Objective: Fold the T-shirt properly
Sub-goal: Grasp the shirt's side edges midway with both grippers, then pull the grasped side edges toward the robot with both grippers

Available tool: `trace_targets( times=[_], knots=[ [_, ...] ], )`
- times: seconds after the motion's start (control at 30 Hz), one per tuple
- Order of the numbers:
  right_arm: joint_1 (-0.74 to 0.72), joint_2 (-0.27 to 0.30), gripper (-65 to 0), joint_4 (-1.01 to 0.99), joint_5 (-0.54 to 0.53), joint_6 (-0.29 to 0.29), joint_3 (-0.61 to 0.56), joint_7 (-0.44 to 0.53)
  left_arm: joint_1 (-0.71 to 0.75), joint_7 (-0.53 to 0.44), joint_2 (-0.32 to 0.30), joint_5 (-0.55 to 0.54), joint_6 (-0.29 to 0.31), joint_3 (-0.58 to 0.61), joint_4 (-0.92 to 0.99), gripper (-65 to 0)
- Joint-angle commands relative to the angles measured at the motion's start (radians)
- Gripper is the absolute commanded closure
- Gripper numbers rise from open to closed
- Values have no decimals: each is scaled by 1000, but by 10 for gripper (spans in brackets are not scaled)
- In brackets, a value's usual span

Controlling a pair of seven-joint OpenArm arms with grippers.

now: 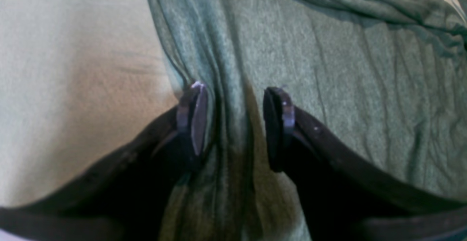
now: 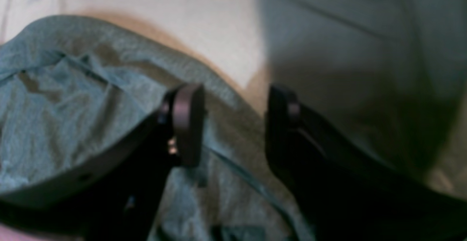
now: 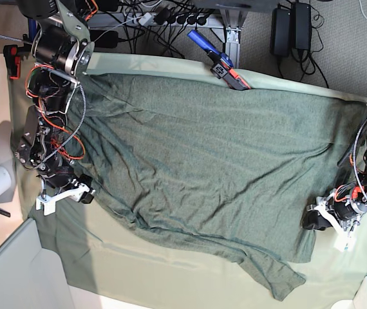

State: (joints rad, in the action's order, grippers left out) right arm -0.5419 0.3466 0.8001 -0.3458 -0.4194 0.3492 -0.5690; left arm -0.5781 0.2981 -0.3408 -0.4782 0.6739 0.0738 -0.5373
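The dark olive T-shirt (image 3: 196, 161) lies spread and wrinkled across the pale green table cloth (image 3: 170, 270). One sleeve trails toward the front right. My left gripper (image 3: 311, 222) is at the shirt's right edge. In the left wrist view its fingers (image 1: 193, 117) stand apart astride a raised ridge of T-shirt (image 1: 346, 87) fabric, so the left gripper (image 1: 237, 87) is open. My right gripper (image 3: 84, 193) is at the shirt's left edge. Close up, the right gripper (image 2: 235, 89) is open and straddles the T-shirt (image 2: 54, 117) hem, one finger over fabric, the other over cloth.
A blue and red clamp (image 3: 219, 61) holds the cloth at the back edge. Cables and power bricks (image 3: 293, 29) lie behind the table. A white panel (image 3: 16, 270) stands at the front left corner. Bare table cloth (image 1: 73, 69) lies left of the ridge.
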Motion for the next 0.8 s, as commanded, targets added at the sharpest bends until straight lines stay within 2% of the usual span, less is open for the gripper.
trace_targets(
  times=[0.0, 0.23, 0.37, 0.43, 0.6, 0.63, 0.77],
  knots=[
    [-28, 16, -282, 10, -10, -5, 2, 20, -23, -2, -8, -3, 24, 1, -11, -252],
    [-22, 13, -282, 0, -25, -7, 2, 2, -20, -2, -11, -3, 24, 1, -11, -254],
    [2, -9, -277, 0, -67, -8, 2, -18, -19, -2, -11, -3, 24, 1, -11, -253],
    [20, -27, -236, 0, -65, -8, 2, -18, -19, -2, -11, -3, 24, 1, -11, -253],
    [52, -48, -67, 0, -66, -7, 2, 14, -20, -2, -11, -3, 24, 1, -11, -251],
    [53, -47, -51, 0, -64, -7, 2, 23, -20, -2, -12, -3, 24, 1, -11, -237],
    [52, -41, 0, 8, -60, -7, 2, 35, -19, -3, -16, 0, 24, 1, -11, -95]
  ],
)
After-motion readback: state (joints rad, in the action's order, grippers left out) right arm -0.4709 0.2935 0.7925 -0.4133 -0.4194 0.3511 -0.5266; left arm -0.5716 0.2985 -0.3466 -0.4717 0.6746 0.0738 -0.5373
